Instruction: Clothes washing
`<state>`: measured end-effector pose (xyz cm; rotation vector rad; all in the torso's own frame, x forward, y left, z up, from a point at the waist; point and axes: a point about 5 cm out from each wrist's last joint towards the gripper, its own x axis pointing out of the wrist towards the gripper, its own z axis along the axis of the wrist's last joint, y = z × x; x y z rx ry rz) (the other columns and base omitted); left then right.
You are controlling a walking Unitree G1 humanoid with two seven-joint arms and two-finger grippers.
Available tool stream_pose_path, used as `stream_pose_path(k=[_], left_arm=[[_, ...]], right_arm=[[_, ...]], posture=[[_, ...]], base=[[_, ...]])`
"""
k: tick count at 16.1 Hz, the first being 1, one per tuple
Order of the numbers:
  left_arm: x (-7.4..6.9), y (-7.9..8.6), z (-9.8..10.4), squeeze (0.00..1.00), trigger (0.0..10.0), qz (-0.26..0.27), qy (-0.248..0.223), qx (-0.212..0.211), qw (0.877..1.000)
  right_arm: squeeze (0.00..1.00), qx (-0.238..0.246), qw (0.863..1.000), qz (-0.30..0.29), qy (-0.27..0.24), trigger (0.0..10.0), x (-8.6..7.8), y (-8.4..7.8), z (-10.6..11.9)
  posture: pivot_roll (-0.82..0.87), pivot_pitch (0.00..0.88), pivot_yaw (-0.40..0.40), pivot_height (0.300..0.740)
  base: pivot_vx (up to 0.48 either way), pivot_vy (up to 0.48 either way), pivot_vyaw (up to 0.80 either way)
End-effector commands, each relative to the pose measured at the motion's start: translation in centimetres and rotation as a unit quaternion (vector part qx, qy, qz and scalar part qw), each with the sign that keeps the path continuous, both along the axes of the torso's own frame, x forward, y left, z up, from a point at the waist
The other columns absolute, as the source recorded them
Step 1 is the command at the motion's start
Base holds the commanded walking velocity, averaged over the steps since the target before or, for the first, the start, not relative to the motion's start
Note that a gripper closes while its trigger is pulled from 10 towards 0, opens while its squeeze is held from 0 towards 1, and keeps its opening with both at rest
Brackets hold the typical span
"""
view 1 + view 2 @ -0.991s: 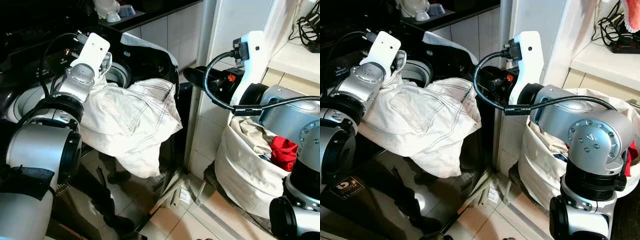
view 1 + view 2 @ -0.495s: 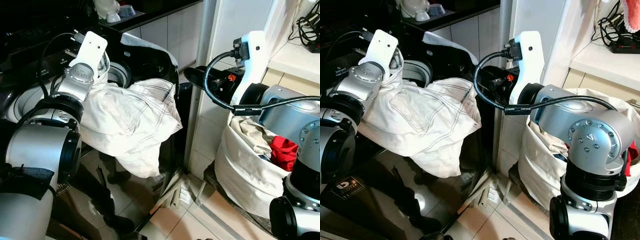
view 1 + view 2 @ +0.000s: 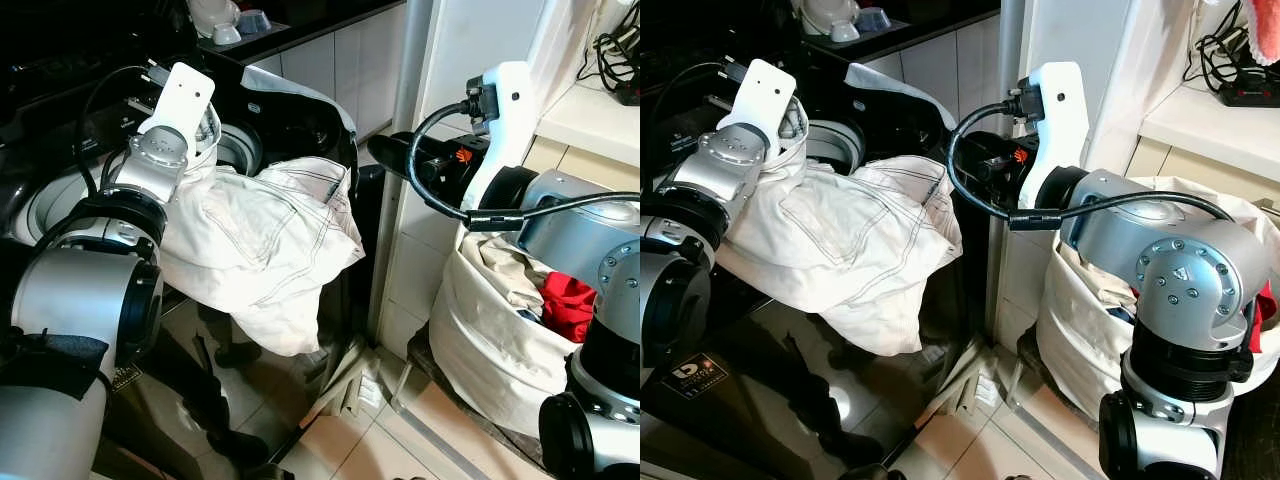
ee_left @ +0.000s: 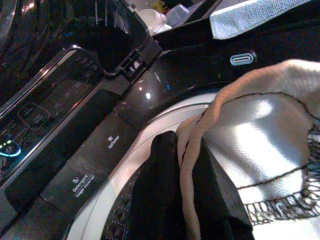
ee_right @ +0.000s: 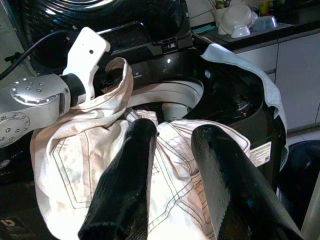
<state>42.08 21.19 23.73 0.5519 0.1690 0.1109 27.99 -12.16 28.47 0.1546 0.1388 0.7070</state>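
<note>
Tiled laundry corner, black top-load washing machine (image 3: pixel 300 120) on my left, white cabinet and counter on my right, glossy floor below.

White trousers (image 3: pixel 265 250) lie draped over the washer's front rim: waistband end up at the drum opening (image 5: pixel 170 100), legs hanging down the dark front panel toward the floor. Most of the fabric is outside the drum, so loading looks barely begun.

My left gripper (image 4: pixel 185 190) is pinched shut on a hem fold of the trousers, right at the drum edge near the control panel (image 4: pixel 65 130); the cloth edge runs between the two black fingers. My right gripper (image 5: pixel 170 170) hangs just beside the machine's right corner, fingers (image 5: pixel 125 180) spread apart and holding nothing, pointed at the trousers from the side.

Handling, as a judgement: soft, floppy cotton-like cloth, moderate weight, no stiffness, seams and pocket stitching give thicker bits. The hanging bulk will likely drag the garment back out if only the hem is lifted. Better hold: bunch at the seat or mid-leg with the right gripper and feed it over the rim.

Further right, a white laundry bag (image 3: pixel 490 340) with a red garment (image 3: pixel 568 303) and more clothes inside. A grey towel (image 5: pixel 240 60) lies over the washer's back corner. Bowls (image 3: pixel 235 25) on the dark counter behind.
</note>
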Motion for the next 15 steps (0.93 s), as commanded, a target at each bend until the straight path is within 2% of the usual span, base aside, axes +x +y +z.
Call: stream_pose_path(k=[1,4,5,6,7,8,11,12,13,14,15], left_arm=[[0.2,-0.1,1.4,0.00,0.0,-0.001,-0.024,-0.001,1.000],[0.2,-0.1,1.4,0.00,0.0,-0.001,-0.024,-0.001,1.000],[0.6,-3.5,2.5,0.00,0.0,-0.106,-0.049,-0.118,0.986],[0.6,-5.6,3.7,0.00,0.0,-0.183,-0.077,-0.196,0.960],[0.5,-6.6,4.7,0.00,0.0,-0.224,-0.104,-0.237,0.940],[0.4,-6.5,5.7,0.00,0.0,-0.223,-0.133,-0.246,0.934],[0.5,-5.9,6.4,0.00,0.0,-0.212,-0.145,-0.243,0.936],[0.2,-6.5,6.7,0.00,0.0,-0.252,-0.153,-0.266,0.918],[0.1,-6.9,6.9,0.00,0.0,-0.276,-0.158,-0.276,0.907],[-0.9,-9.4,6.8,0.00,0.0,-0.416,-0.129,-0.293,0.851],[-2.3,-11.2,6.2,0.00,0.0,-0.525,-0.097,-0.274,0.800]], right_arm=[[0.00,0.000,1.000,0.000,-0.004,10.0,-0.1,0.0,0.0],[0.00,0.000,1.000,0.000,-0.004,10.0,-0.1,0.0,0.0],[0.00,0.003,1.000,-0.011,-0.009,10.0,-0.1,-0.4,0.0],[0.00,0.006,1.000,-0.019,-0.013,10.0,-0.1,-0.6,0.1],[0.00,0.008,0.999,-0.027,-0.016,10.0,0.0,-0.8,0.1],[0.00,0.011,0.999,-0.039,-0.021,10.0,0.2,-1.1,0.4],[0.00,0.014,0.998,-0.053,-0.023,10.0,0.5,-1.4,0.5],[0.00,0.015,0.998,-0.055,-0.024,10.0,0.5,-1.5,0.5],[0.00,0.015,0.998,-0.055,-0.024,10.0,0.4,-1.5,0.5],[0.00,0.015,0.998,-0.056,-0.026,10.0,0.3,-1.6,0.5],[0.00,0.011,0.998,-0.054,-0.028,10.0,0.1,-1.7,0.4]], posture=[[-0.11,0.000,0.082,0.740],[-0.11,0.000,0.082,0.740],[-0.10,0.000,0.076,0.740],[-0.10,0.000,0.076,0.740],[-0.10,0.000,0.076,0.740],[-0.10,0.000,0.076,0.740],[-0.10,0.000,0.081,0.740],[-0.10,0.000,0.082,0.740],[-0.10,0.000,0.082,0.740],[-0.10,0.000,0.085,0.740],[-0.10,0.000,0.086,0.740]], base=[[0.000,0.000,0.00],[0.000,0.000,0.00],[0.000,0.000,0.00],[0.000,0.000,0.00],[0.000,0.000,0.00],[0.000,0.000,0.00],[0.000,0.000,0.00],[0.000,0.000,0.00],[0.000,0.000,0.00],[0.000,0.000,0.00],[0.000,0.000,0.00]])
